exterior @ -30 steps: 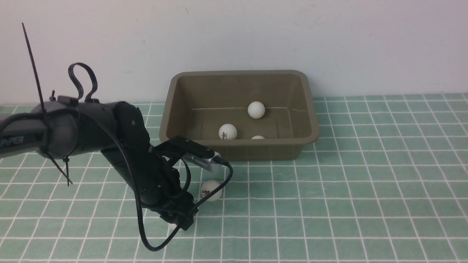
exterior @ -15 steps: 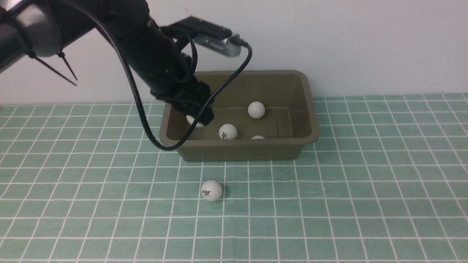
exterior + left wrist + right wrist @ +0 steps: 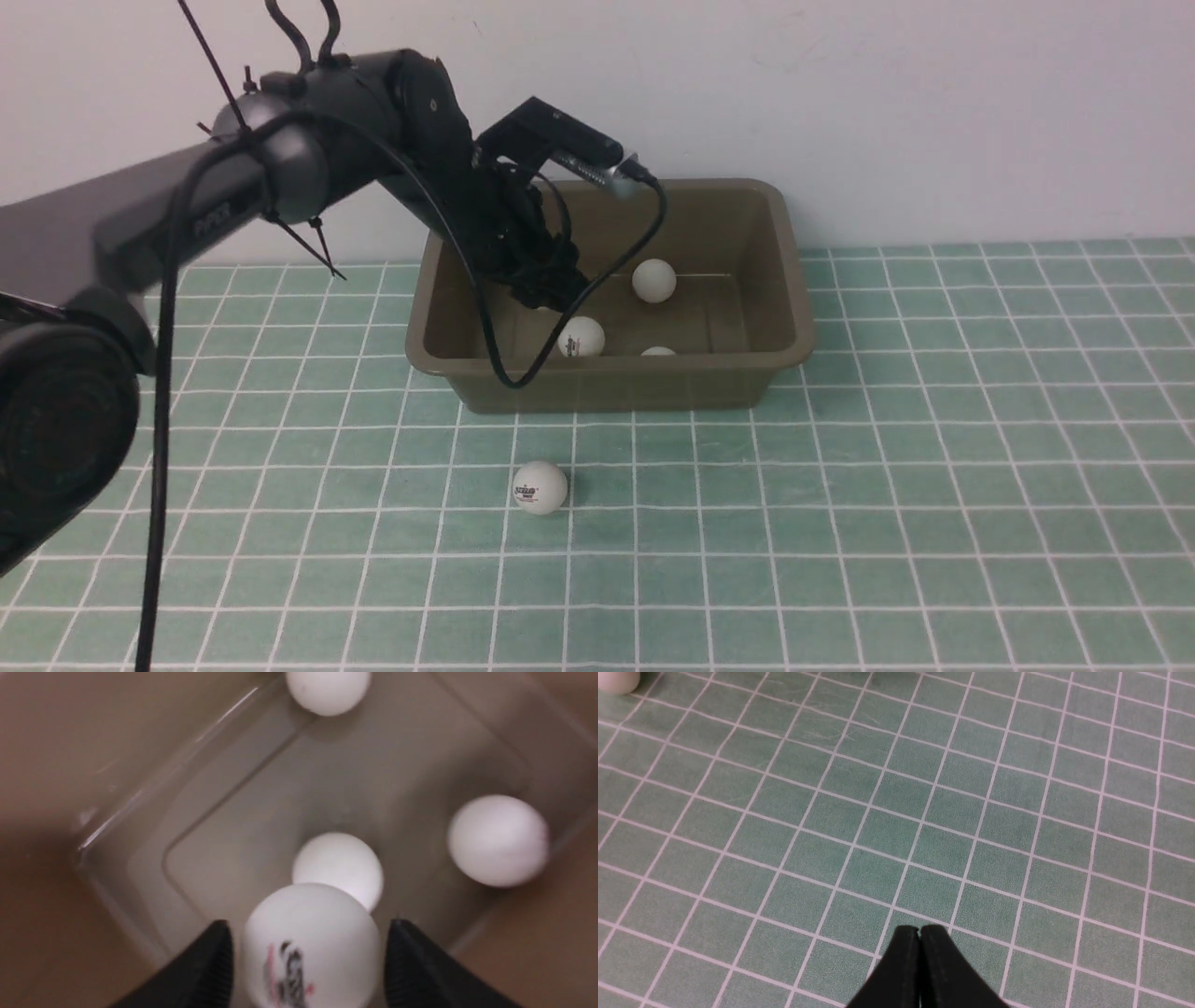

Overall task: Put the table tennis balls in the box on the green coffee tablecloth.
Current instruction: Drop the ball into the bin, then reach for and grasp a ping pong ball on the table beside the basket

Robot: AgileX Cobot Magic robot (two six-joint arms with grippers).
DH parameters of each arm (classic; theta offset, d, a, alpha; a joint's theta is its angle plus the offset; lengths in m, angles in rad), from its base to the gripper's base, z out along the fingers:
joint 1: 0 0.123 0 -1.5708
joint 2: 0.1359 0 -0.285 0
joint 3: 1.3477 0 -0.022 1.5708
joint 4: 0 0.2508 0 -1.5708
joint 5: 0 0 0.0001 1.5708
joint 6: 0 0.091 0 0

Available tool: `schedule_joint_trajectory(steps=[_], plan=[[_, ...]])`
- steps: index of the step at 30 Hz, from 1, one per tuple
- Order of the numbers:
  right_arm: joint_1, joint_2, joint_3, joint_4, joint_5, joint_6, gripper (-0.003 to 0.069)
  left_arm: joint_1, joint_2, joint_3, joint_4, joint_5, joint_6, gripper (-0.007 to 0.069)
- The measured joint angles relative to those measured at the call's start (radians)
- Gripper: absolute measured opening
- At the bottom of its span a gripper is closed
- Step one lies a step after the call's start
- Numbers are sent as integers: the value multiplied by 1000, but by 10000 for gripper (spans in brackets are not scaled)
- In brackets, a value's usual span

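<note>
Balls (image 3: pixel 653 280): three lie on the floor of the box (image 3: pixel 782 280), one toward its far wall and two by its near wall, one of those half hidden behind the rim. A fourth, the logo ball (image 3: pixel 310 947), sits between the fingers (image 3: pixel 201 970) of the left gripper (image 3: pixel 551 295), low inside the box near its left wall. Jaws stand wide, and a thin sliver of box floor shows on each side of that ball. So it looks let go, not pinched, though blur makes that a close call. One loose ball (image 3: pixel 540 487) rests on the cloth (image 3: pixel 934 467), in front of the box's near wall, toward its left corner. Right gripper (image 3: pixel 919 933) is closed tight with nothing in it, over bare cloth.

Step in hand, as I read it: the drop into the box. To do it well, open fully before lifting and release low so the ball can't bounce over the rim. Then rise straight up, clear of the left wall, minding the dangling cable (image 3: pixel 507 381). The loose ball looks like the next pick.
</note>
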Motion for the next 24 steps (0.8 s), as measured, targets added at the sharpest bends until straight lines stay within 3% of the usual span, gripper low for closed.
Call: schedule_joint_trajectory(steps=[7, 11, 15, 20, 24], plan=[[0, 0, 0, 0, 0, 0, -18, 0, 15, -19, 10, 13, 0, 505], [0, 0, 0, 1, 0, 0, -18, 0, -27, -107, 30, 251, -26, 510], [0, 0, 0, 1, 0, 0, -18, 0, -73, -154, 31, 421, -139, 510], [0, 0, 0, 1, 0, 0, -18, -5, -117, -112, 19, 448, -300, 510], [0, 0, 0, 1, 2, 0, -18, -36, -146, -29, -5, 448, -336, 510]])
